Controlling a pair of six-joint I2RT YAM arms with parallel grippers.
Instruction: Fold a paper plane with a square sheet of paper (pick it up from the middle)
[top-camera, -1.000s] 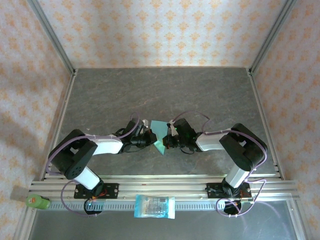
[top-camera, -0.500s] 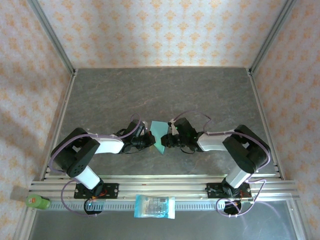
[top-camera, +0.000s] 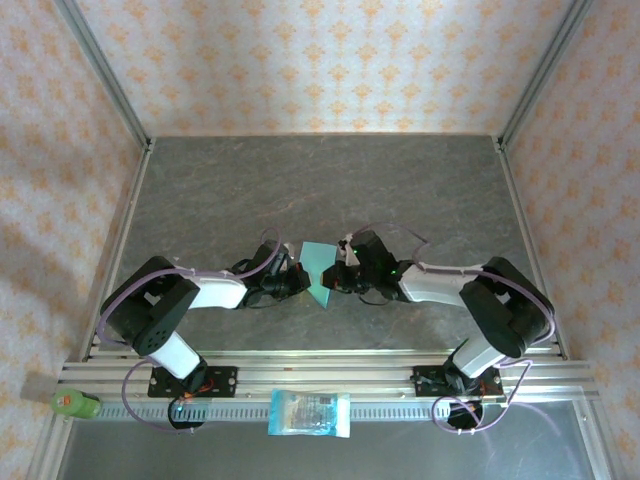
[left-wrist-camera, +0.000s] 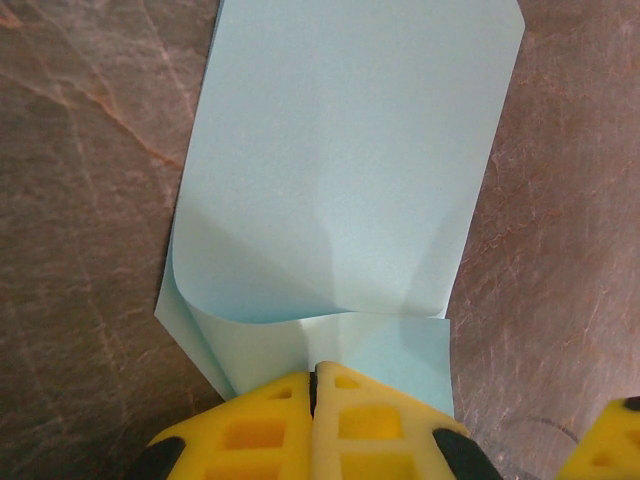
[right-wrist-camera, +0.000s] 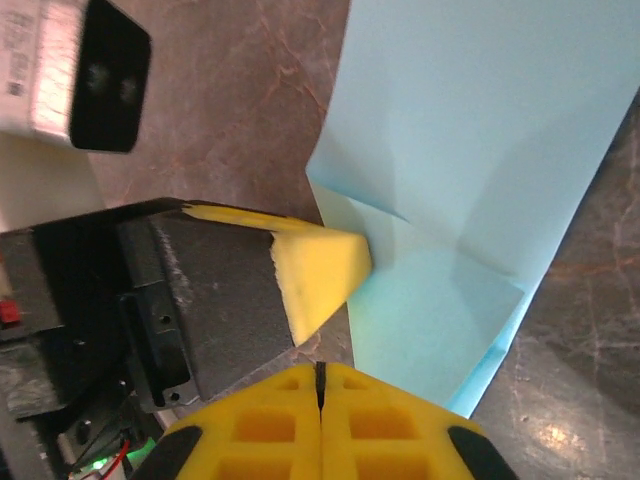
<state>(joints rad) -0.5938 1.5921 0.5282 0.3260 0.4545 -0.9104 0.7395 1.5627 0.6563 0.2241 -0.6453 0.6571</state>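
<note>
Grey stone-patterned surface (top-camera: 200, 190) carries the square sheet of paper (top-camera: 319, 262), partly folded, at its middle between the two arms. Left tool (left-wrist-camera: 313, 385) is clenched with its tips at the sheet's left edge. Right tool (right-wrist-camera: 320, 385) is clenched just beside the sheet's right edge. Whether the left pinches paper, I cannot tell; the right does not. A printed packet (top-camera: 310, 413) lies on the near rail.

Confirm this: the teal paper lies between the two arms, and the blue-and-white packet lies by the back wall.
Not quite. The blue-and-white packet lies at the near edge, on the rail, not by the back wall, as the top external view shows. The teal paper does lie between the left arm and the right arm.
</note>
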